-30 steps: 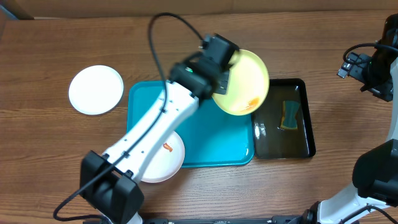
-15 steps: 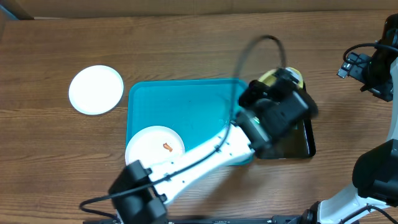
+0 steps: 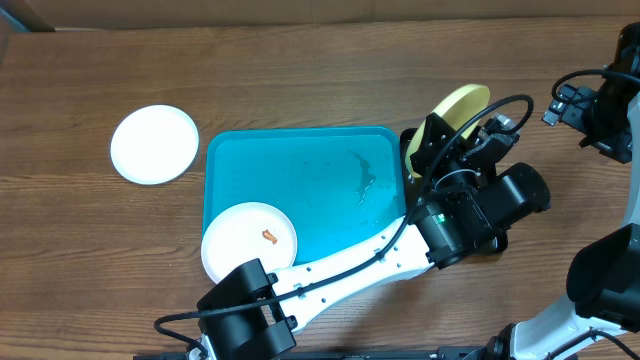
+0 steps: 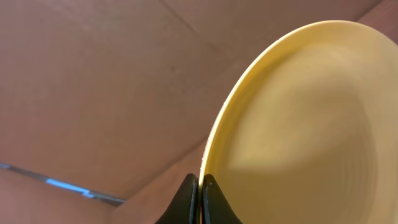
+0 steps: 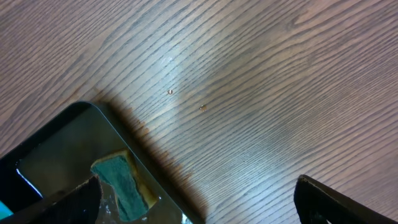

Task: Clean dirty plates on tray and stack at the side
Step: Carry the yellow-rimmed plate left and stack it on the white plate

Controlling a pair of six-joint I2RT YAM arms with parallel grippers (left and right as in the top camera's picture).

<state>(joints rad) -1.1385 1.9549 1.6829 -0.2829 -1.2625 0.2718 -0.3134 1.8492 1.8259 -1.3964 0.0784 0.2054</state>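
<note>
My left gripper [image 4: 200, 186] is shut on the rim of the pale yellow-green plate [image 4: 298, 124] and holds it tilted on edge over the black tray; the plate shows at the right of the overhead view [image 3: 452, 117]. A white plate with an orange smear [image 3: 248, 241] lies at the front left corner of the turquoise tray [image 3: 300, 180]. A clean-looking white plate [image 3: 154, 144] lies on the table left of the tray. My right gripper [image 5: 196, 202] is open and empty above the table at the far right [image 3: 590, 105].
A black tray [image 5: 56, 155] with water and a green-and-yellow sponge [image 5: 124, 180] stands right of the turquoise tray, mostly hidden overhead by my left arm [image 3: 460, 215]. Water drops lie on the turquoise tray. A cardboard wall runs along the back.
My left arm has swung right from over the turquoise tray to over the black tray, carrying the yellow-green plate and tipping it on edge. The right arm has not moved.
</note>
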